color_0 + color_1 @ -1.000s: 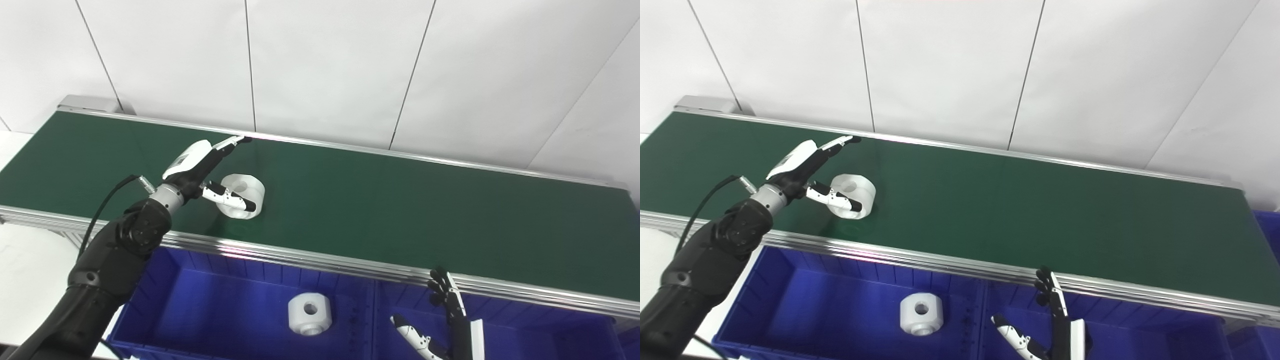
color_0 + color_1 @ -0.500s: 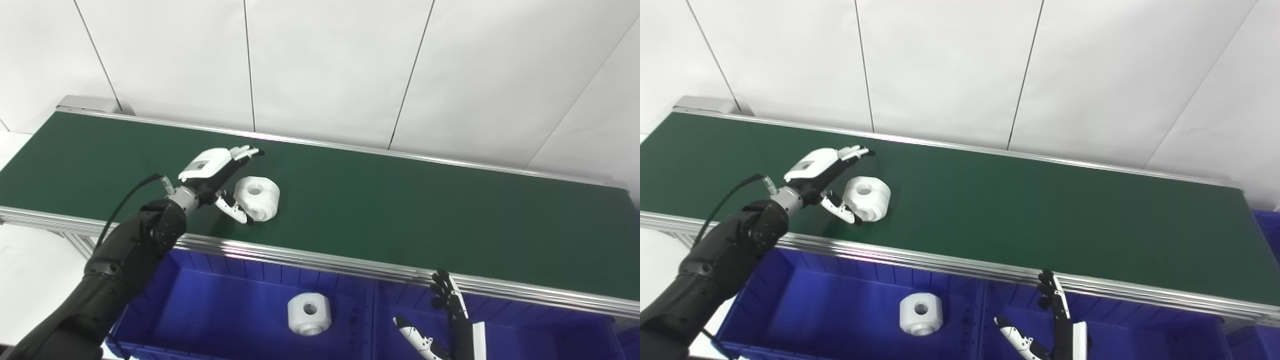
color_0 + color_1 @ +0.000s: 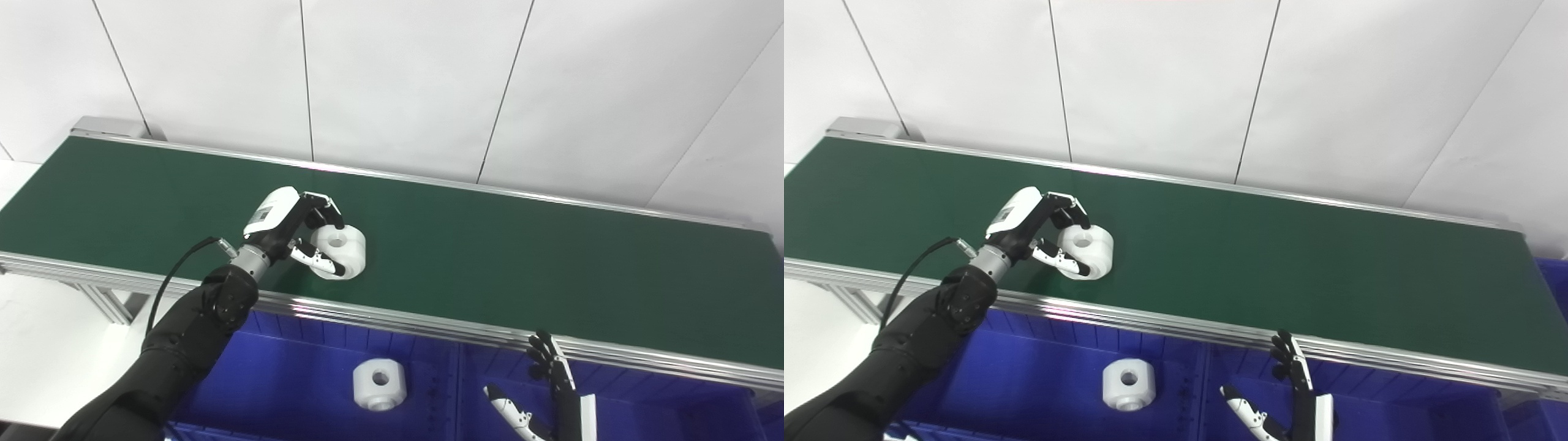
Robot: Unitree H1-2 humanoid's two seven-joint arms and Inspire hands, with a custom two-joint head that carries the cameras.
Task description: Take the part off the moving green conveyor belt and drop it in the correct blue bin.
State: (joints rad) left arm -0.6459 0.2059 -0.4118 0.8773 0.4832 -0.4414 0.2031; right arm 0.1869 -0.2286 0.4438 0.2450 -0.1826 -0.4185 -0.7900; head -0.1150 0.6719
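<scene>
The left hand [image 3: 288, 229] is curling around the part [image 3: 340, 251], a white round piece with a hole through its middle, which is lying on the green belt [image 3: 520, 263] toward the belt's near-left stretch, hole facing up and a little away. The part is sitting just to the right of the palm, inside the curve of the hand: the fingers [image 3: 324, 211] are hooking over its far top edge while the thumb [image 3: 315, 262] is pressing along its near side, so the grip is closing across the round body rather than through the bore. I am judging this a grasp that is on but not yet lifting, since the part looks to be resting on the belt. The right hand [image 3: 1286, 401] is waiting low over the right blue bin [image 3: 674, 404], fingers spread and holding nothing, well apart from the part, so the left hand is clearly the nearer one. Below the belt's near rail, the left bin [image 3: 257, 367] is holding a similar white piece [image 3: 378, 383], which suggests that bin is the likely target. The carry is looking short: up, back toward the robot over the rail, then down. The risk is the round part rolling out of the pinch as the belt drags beneath it.
</scene>
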